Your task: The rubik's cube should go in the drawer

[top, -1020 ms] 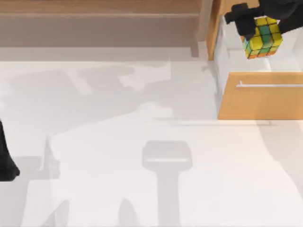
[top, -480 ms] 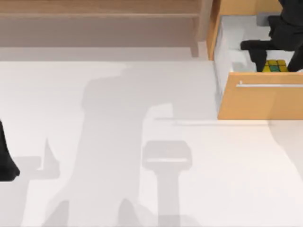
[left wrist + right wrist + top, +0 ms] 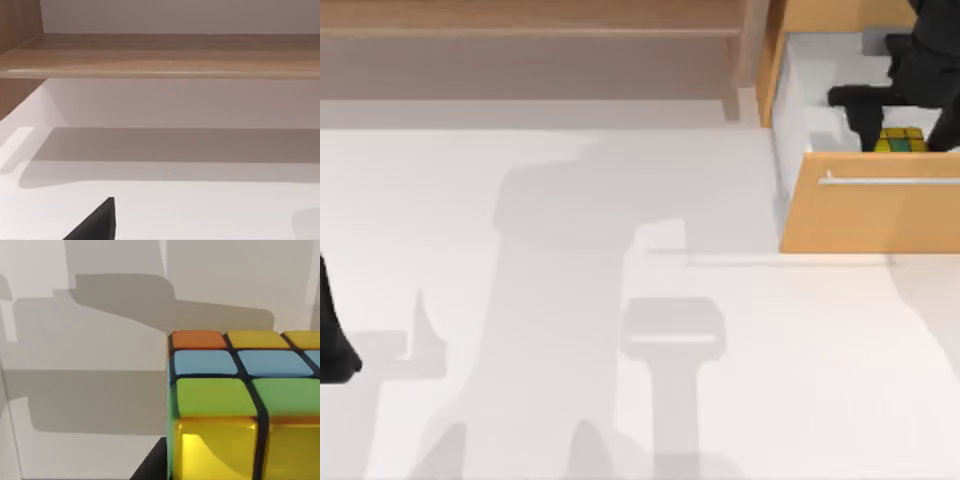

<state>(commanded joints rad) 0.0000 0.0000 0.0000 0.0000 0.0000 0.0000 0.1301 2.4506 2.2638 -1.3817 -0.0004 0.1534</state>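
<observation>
Spreading across most of the top view, the white bench carries only grey shadows over its middle. Along its far edge runs the brown wooden shelf, whose board and shaded underside also face the left wrist camera.

At the far right corner stands the drawer, pulled open, its orange-tan front panel toward the near side with a thin silver handle lying level across it. White inner walls show behind the panel, and in the right wrist view those walls form the pale backdrop with blocky shadows on them.

My right arm reaches down into the open drawer from the right edge, and the right hand sits low inside it, just behind the front panel. The cube is inside the drawer, between the dark fingers, its yellow top with a green strip peeking above the panel's rim. Up close, the cube shows an orange and yellow row, a blue row, a green row and glossy yellow tiles, with dark lines between. Whether the hand grips the cube or has let go of it I cannot tell.

My left arm is parked at the bench's left edge, a dark tip of it showing over the white surface.
</observation>
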